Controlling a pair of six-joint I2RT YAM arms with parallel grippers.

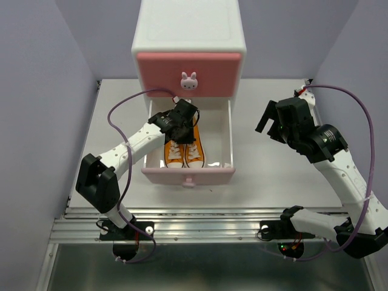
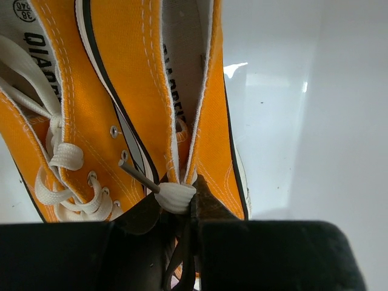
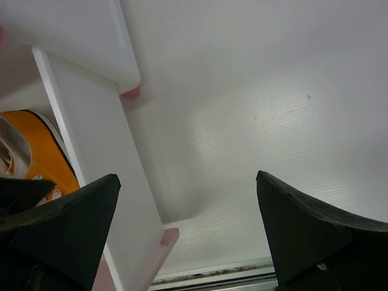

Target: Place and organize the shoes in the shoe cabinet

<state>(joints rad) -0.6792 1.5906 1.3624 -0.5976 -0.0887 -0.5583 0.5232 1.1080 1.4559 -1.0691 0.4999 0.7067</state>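
Now | two orange shoes in drawer | left gripper clamps one | right gripper apart

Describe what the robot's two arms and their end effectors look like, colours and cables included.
Both the left arm and right arm have white links between chunky black joints. A thin purple cable loops along each. The left end effector and right end effector are black; the right's fingers are broad, matte wedges.

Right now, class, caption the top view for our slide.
Left gripper grips one shoe of the orange pair in the open lower drawer; right gripper hangs open beside the cabinet.
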